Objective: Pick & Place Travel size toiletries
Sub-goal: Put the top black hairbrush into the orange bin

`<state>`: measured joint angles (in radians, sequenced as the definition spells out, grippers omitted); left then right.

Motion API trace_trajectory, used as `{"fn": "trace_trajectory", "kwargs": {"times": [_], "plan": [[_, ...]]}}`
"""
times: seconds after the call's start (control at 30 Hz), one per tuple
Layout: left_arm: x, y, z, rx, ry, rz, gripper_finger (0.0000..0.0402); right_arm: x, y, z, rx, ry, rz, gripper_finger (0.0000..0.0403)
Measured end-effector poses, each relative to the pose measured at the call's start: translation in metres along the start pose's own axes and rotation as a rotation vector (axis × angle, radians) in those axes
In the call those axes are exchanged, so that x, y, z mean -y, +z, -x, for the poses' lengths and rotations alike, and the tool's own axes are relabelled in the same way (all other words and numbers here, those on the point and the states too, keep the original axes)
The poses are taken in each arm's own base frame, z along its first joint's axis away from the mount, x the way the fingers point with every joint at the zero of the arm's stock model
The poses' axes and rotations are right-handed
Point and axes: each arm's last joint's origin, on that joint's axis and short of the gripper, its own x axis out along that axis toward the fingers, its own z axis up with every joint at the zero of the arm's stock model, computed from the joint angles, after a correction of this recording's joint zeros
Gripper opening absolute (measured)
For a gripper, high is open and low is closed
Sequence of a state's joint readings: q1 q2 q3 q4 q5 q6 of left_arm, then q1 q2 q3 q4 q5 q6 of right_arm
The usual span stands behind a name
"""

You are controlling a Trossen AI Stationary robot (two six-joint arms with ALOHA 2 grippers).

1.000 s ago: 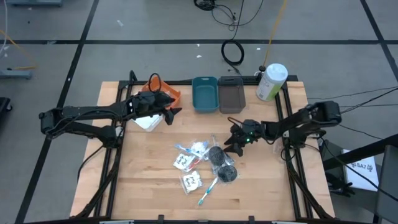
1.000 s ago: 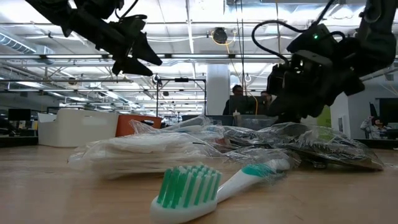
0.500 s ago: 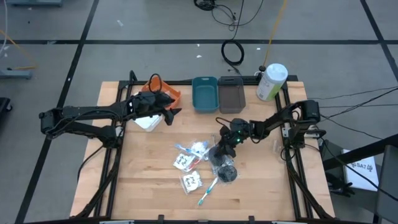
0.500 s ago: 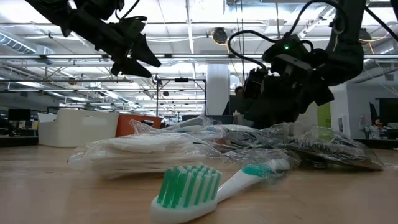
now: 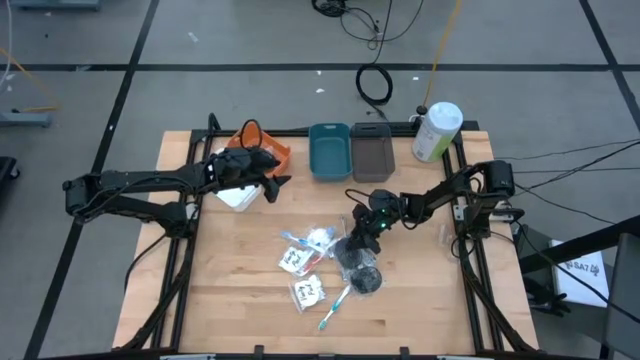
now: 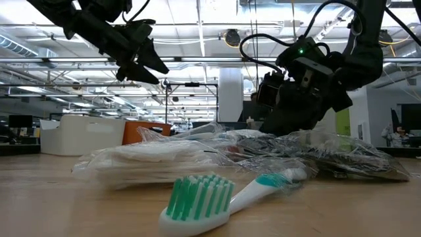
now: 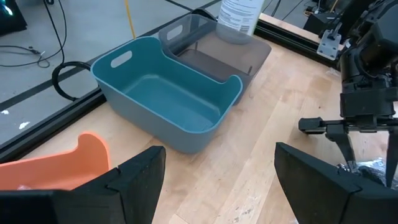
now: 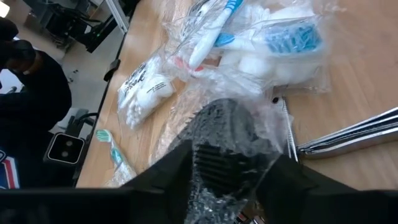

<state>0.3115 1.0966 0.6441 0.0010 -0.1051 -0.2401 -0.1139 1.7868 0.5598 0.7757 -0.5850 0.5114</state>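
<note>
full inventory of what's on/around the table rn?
orange bin: 1, orange, back left of table
white bin: 1, white, under left gripper
teal bin: 1, teal, back centre, empty
grey bin: 1, grey, right of teal bin
bottle: 1, white and green, back right corner
packets: several, white in clear wrap, table centre
hairbrushes: at least 2, dark grey, wrapped, right side of pile
toothbrush: 1 loose, teal-white, front of pile; others in wrap
cable: 1 coil, black, floor behind table
left gripper: open, above table beside white bin
right gripper: down on a wrapped hairbrush, fingers either side of it
</note>
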Motion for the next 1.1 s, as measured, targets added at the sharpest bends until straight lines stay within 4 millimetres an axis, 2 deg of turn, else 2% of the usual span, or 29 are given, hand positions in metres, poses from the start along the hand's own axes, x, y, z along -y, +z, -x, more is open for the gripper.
{"fn": "trace_trajectory", "kwargs": {"times": [0.33, 0.53, 0.73, 0.87, 1.1], "plan": [[0.0, 0.0, 0.0, 0.0, 0.0, 0.0, 0.0296, -0.002, 0.002, 0.001, 0.007, 0.05, 0.049, 0.0025], [0.0, 0.0, 0.0, 0.0, 0.0, 0.0, 0.0296, -0.018, 0.017, 0.012, 0.068, 0.135, 0.135, 0.0022], [0.0, 0.0, 0.0, 0.001, 0.0, 0.001, 0.0296, -0.049, 0.041, 0.037, 0.231, 0.146, 0.344, 0.0036], [0.0, -0.001, -0.002, -0.006, 0.001, 0.008, 0.0296, -0.066, 0.054, 0.057, 0.379, 0.003, 0.532, 0.0021], [0.013, -0.008, -0.018, -0.016, -0.057, -0.048, 0.0296, -0.081, 0.068, 0.08, 0.619, -0.441, 0.745, 0.0026]]}}
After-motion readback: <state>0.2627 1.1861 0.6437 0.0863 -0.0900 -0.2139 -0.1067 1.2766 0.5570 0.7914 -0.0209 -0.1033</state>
